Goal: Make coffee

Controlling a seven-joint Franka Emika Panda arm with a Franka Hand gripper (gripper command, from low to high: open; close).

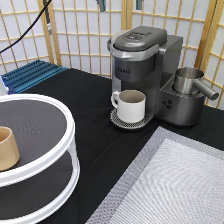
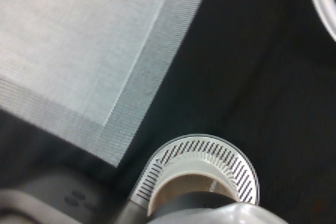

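A grey coffee machine [image 1: 142, 55] stands at the back of the black table, and its lid is down. A white handled mug [image 1: 131, 105] sits on the machine's round drip tray [image 1: 120, 121] under the spout. The wrist view looks down on the same mug [image 2: 196, 175] and the slotted tray [image 2: 169, 155], with the machine's head [image 2: 217, 212] over the mug. The coffee pod is out of view. The gripper's tips show at the top edge of the exterior view.
A white two-tier round shelf [image 1: 60, 125] at the exterior view's left holds a tan wooden cup [image 1: 7, 148]. A grey woven mat [image 1: 175, 185] lies at the bottom right and also shows in the wrist view [image 2: 75, 65]. A metal jug [image 1: 189, 80] sits on the machine's right side. A blue rack [image 1: 32, 75] lies at the back left.
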